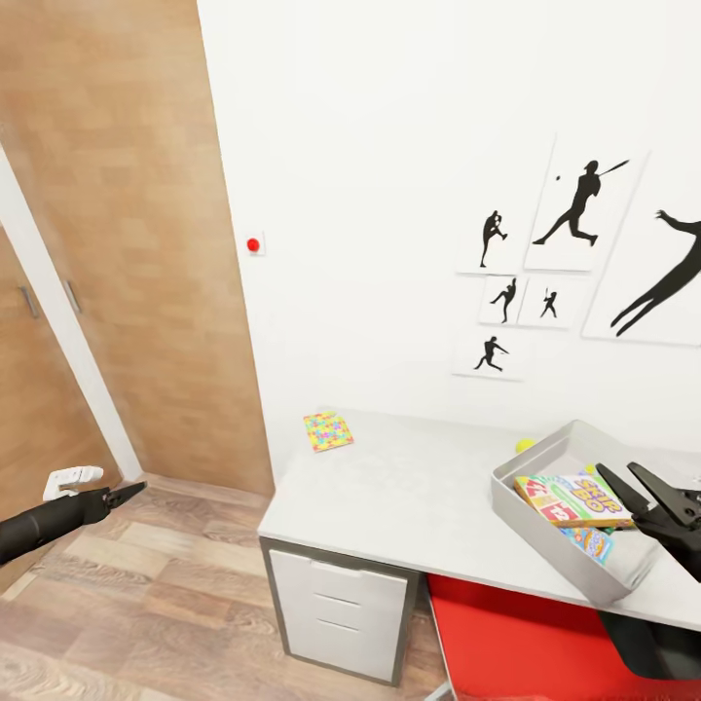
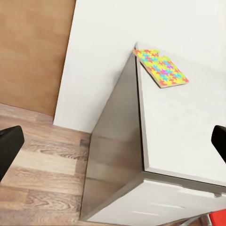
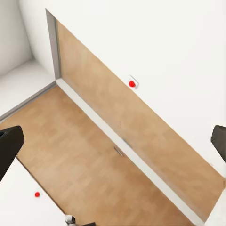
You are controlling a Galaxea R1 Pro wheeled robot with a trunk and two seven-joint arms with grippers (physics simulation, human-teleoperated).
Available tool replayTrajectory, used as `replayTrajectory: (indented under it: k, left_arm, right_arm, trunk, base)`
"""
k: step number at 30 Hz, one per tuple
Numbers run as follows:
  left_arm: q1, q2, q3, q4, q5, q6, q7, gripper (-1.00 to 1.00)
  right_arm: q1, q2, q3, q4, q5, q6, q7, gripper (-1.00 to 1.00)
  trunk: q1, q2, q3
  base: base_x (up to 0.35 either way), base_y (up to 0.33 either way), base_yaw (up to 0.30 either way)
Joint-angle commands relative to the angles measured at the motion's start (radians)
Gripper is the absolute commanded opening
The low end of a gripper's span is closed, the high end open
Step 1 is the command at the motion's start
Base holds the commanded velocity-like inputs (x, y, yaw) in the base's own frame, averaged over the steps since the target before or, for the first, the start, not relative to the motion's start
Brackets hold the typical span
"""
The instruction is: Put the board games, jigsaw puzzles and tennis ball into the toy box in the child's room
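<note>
Toys partly gathered: toy box (image 1: 545, 506) sits on the right part of the table (image 1: 409, 497), tilted corner-on to the near edge, holding the SKIP-BO board game (image 1: 574, 498) flat, with a blue box (image 1: 592, 543) showing under its near side. Table runs along the white far wall, drawer cabinet (image 1: 341, 608) beneath its left end, red surface (image 1: 526, 647) lower right under the desk top.

Jigsaw puzzle (image 1: 328, 430) lies flat at the table's far left corner, well apart from the toy box; in the left wrist view (image 2: 161, 68) it sits near the wall edge of the desk top.

Tennis ball (image 1: 525, 445) rests on the table just beyond the toy box's far rim.

Right gripper (image 1: 635, 484) reaches in from the right edge over the toy box's near right part, fingers spread apart, nothing between them. Left gripper (image 1: 134, 490) is held low and left over the wood floor, arm stretched out level, pointing right toward the cabinet; wrist view shows its fingers wide apart, empty.
</note>
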Motion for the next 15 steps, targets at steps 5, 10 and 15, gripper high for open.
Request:
replayTrajectory:
  k: [5, 10, 15]
  left_arm:
    - [-0.001, 0.0, 0.001, 0.0, 0.007, 0.008, -0.001, 1.0]
    - [-0.001, 0.001, 0.001, 0.0, 0.007, 0.007, -0.001, 1.0]
    - [-0.001, 0.001, 0.002, 0.0, 0.007, 0.006, -0.001, 1.0]
  right_arm:
    - [-0.001, 0.0, 0.0, 0.0, -0.003, 0.007, -0.021, 1.0]
    - [-0.002, 0.0, 0.0, 0.0, -0.004, 0.009, -0.031, 1.0]
    - [-0.002, -0.001, 0.0, 0.001, -0.004, 0.01, -0.035, 1.0]
  trunk:
    - [0.001, -0.002, -0.002]
    - [0.001, -0.002, -0.001]
    - [0.001, -0.002, -0.001]
  base:
    - [0.0, 0.273, -0.203]
    - [0.0, 0.287, -0.254]
    - [0.004, 0.292, -0.271]
